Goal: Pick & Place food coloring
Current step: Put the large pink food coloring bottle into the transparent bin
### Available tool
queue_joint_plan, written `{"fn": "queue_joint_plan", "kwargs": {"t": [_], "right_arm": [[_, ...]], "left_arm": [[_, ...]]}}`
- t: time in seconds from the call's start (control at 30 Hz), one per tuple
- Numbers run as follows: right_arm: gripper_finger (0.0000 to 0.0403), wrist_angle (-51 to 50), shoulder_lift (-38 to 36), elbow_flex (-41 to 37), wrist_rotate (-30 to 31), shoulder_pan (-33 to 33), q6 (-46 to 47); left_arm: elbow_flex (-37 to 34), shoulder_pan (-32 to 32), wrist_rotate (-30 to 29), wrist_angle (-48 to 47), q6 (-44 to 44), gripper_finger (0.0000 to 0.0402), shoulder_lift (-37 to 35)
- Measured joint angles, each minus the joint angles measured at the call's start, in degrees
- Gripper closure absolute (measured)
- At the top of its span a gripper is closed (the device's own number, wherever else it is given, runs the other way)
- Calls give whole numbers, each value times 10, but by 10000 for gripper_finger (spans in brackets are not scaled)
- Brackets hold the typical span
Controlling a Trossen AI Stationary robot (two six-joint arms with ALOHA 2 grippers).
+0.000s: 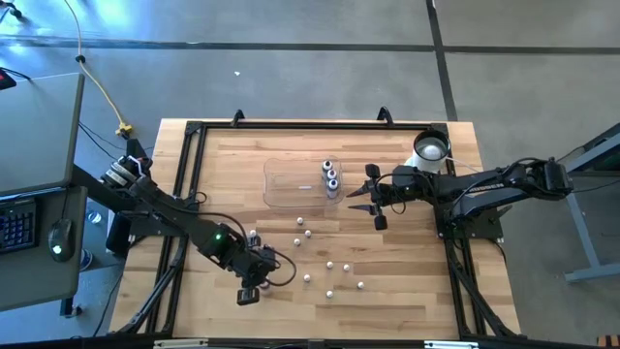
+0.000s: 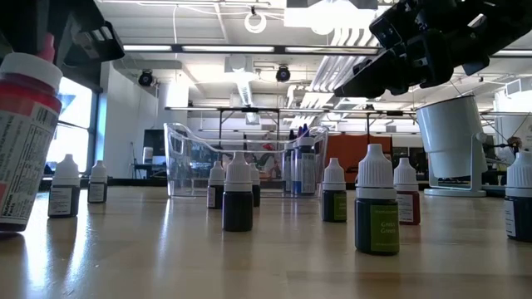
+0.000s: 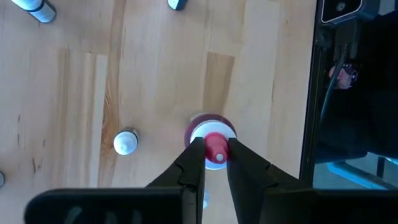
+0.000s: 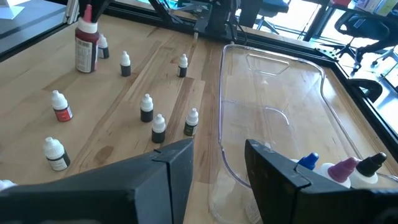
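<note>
A larger red food coloring bottle (image 3: 211,132) with a white cap and a red nozzle stands near the table's near-left part, seen also in the low view (image 2: 23,141) and the right wrist view (image 4: 86,45). My left gripper (image 3: 216,152) (image 1: 249,291) is over it, shut on it. Several tiny white-capped bottles (image 1: 329,267) (image 2: 238,193) (image 4: 146,107) stand upright on their bases on the wood. Three more (image 1: 330,179) (image 4: 342,169) stand inside the clear tray (image 1: 286,184). My right gripper (image 1: 368,199) (image 4: 217,149) hovers open beside the tray's right end, touching nothing. My left gripper pinches the bottle's red nozzle tip (image 3: 216,140) between its two fingers, coming from above and pointing down. The bottle hangs or stands below the fingers, leaning a little in the low view; whether its base (image 2: 8,226) is off the wood, I cannot tell.
A white cup-like object (image 1: 430,149) (image 2: 453,137) stands at the table's far right corner. A black frame (image 1: 189,174) runs around the tabletop's edges. Bare wood lies between the scattered bottles and the near edge (image 1: 387,310).
</note>
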Motion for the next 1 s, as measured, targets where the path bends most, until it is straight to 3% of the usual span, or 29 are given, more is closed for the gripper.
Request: {"fn": "queue_joint_plan", "kwargs": {"t": [0.2,0.4,0.63,0.77,0.93,1.0], "right_arm": [[265,0,0,0,0,0,0],[265,0,0,0,0,0,0],[265,0,0,0,0,0,0],[265,0,0,0,0,0,0],[265,1,0,0,0,0,0],[265,6,0,0,0,0,0]], "left_arm": [[-1,0,-3,7,15,354,0],[8,0,-5,3,31,384,2],[34,0,-22,-22,34,382,4],[41,0,-40,-43,35,380,4],[51,12,-118,-64,56,379,3],[58,33,-113,-67,75,378,3]]}}
